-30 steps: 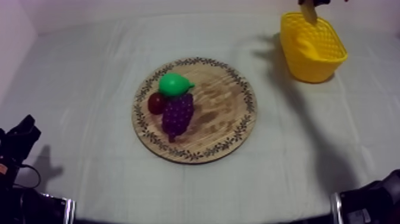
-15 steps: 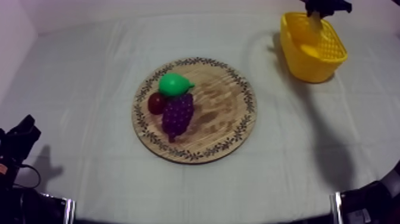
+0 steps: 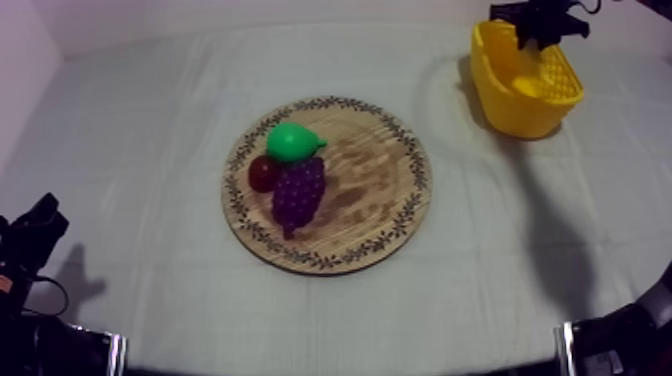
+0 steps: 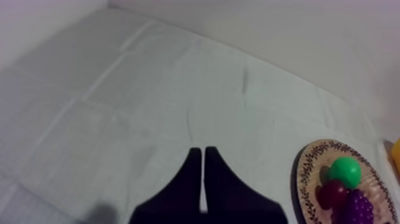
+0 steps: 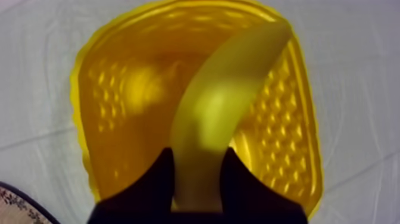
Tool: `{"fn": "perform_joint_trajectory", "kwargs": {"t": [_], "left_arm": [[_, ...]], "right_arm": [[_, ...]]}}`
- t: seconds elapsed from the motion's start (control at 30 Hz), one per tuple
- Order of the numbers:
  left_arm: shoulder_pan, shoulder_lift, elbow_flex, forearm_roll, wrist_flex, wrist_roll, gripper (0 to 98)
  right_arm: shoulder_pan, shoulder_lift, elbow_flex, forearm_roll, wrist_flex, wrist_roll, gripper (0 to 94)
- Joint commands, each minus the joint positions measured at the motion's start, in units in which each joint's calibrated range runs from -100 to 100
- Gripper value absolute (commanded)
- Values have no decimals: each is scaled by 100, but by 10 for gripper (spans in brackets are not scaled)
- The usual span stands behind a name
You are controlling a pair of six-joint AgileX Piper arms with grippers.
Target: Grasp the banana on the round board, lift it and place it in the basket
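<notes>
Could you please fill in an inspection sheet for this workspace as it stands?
Surface: cloth, flat, faint creases.
Job's things: banana held over basket, not released; board holds other fruit.
Clutter: pear, grapes, small red fruit huddled on board's left side.
Grippers: right gripper shut on banana; left gripper shut on nothing, above cloth.
Loose cables: thin black one looping out by left arm.
Surroundings: pale wall behind table.
</notes>
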Motion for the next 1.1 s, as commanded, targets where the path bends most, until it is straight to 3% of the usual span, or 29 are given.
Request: {"fn": "perform_joint_trajectory", "kwargs": {"t": [0.0,0.27,0.4,0.47,0.67,0.8,0.93,1.07], "left_arm": [[2,-5,-1,3,0,-1,1],[2,-5,-1,3,0,2,1],[2,-5,-1,3,0,1,1],[2,-5,-1,3,0,1,1],[2,-5,-1,3,0,0,1],[2,-5,-1,3,0,0,1],[2,-5,-1,3,0,-1,1],[2,-5,-1,3,0,-1,1]], "right_arm": [[10,21,6,-29,50,70,91],[89,169,11,-133,62,183,97],[133,244,7,-139,26,204,150],[150,271,1,-149,14,225,207],[159,298,33,-178,1,303,536],[148,254,117,-158,-57,294,608],[152,152,172,-168,-93,281,572],[172,-69,298,-152,-222,200,397]]}}
